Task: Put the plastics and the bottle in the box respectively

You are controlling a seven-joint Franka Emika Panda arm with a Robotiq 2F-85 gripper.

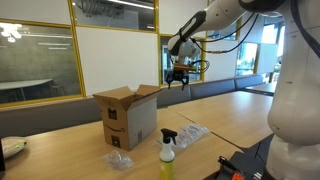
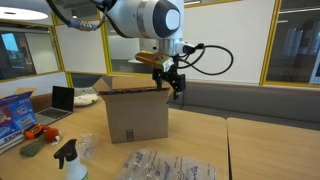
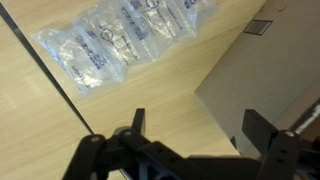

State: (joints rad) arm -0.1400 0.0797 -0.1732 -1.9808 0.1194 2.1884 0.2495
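Brown cardboard box (image 1: 128,120): flaps open, on light wooden table (image 1: 230,108); inside hidden in all views.
Black Robotiq gripper (image 3: 198,125): hangs in the air just beside the box's top edge, jaws spread wide, nothing between them.
Clear plastic air-pillow strip (image 3: 115,45): flat on the table near the box, print illegible.
Crumpled clear plastic piece (image 1: 118,160): before the box, outline faint.
Yellow-filled spray bottle (image 1: 167,150): upright between both plastics, outside the box.

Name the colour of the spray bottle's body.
Yellow; the spray bottle shows best in an exterior view.
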